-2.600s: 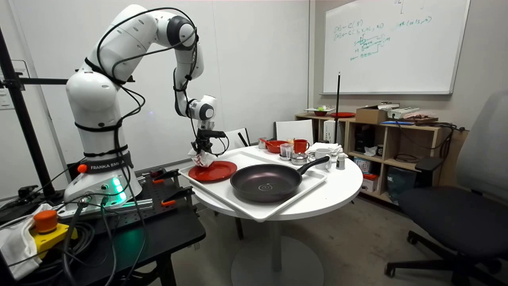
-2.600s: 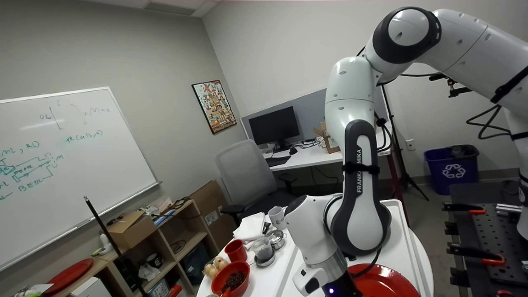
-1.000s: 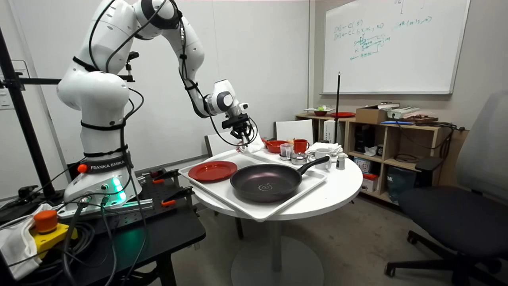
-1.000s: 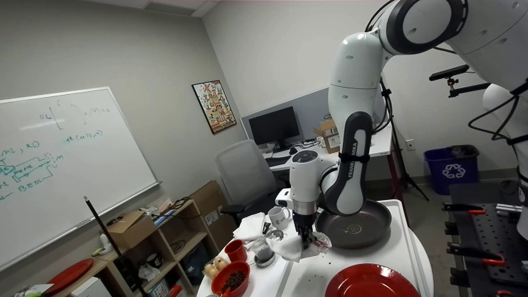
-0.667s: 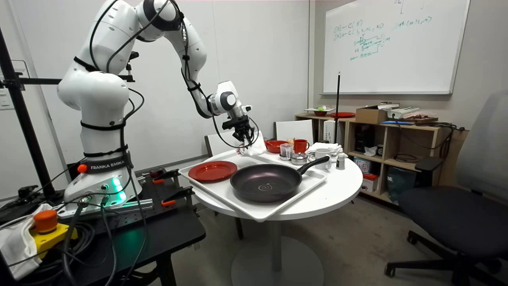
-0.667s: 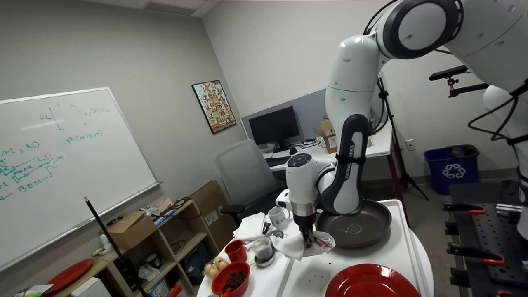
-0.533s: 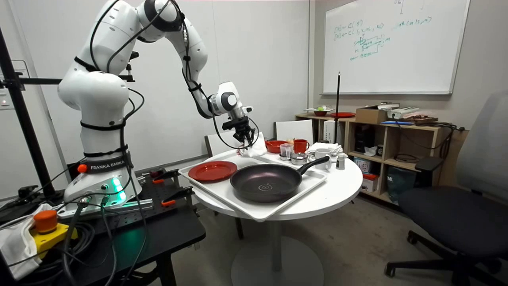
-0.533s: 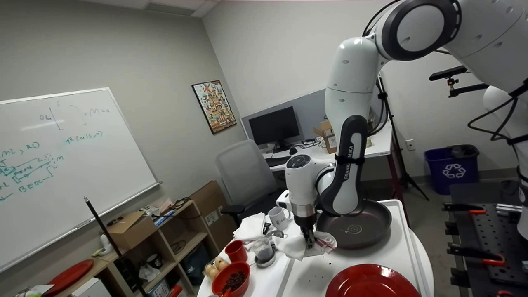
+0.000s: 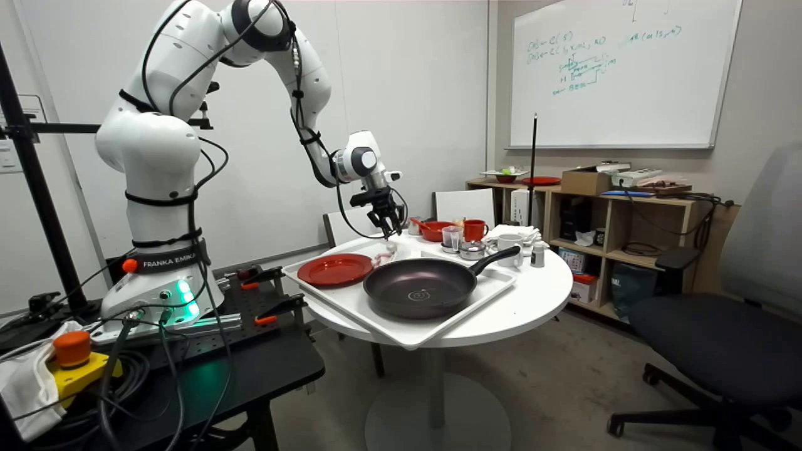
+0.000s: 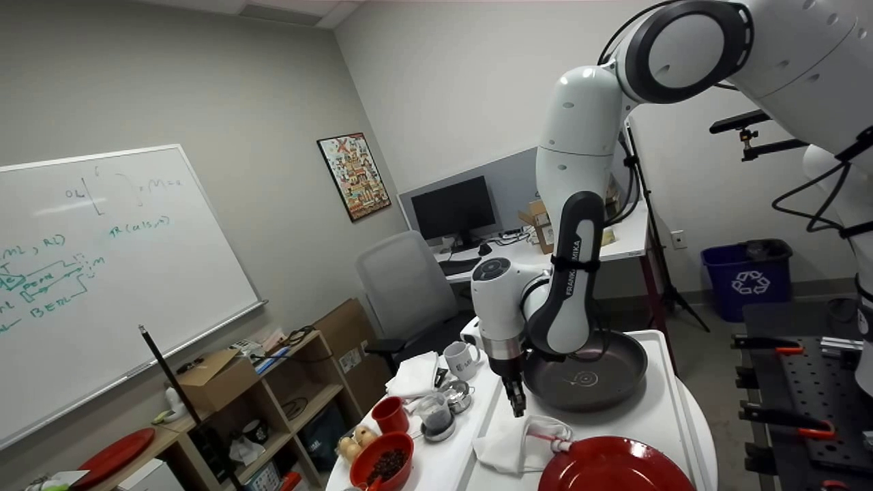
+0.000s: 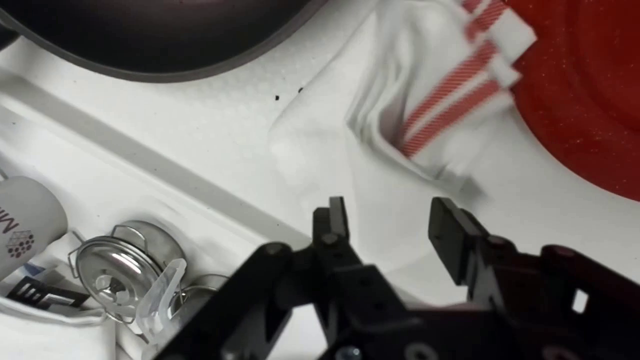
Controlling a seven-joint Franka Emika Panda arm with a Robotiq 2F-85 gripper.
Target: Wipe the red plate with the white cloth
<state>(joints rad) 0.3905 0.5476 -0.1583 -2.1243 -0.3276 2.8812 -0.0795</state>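
Claw (image 11: 387,217) is spread wide, hanging just above the white cloth (image 10: 508,447), which is kinda bunched up on the tray (image 9: 368,313). Its striped end's right at the edge of the red plate (image 9: 336,270), which is on the same tray, near the dark pan (image 9: 421,287).

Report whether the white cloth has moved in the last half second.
Yes. In both exterior views, the white cloth has dropped from the now-open gripper, down and closer to the red plate, which has stayed put.

Red plate (image 11: 582,107) only partly inside the wrist view
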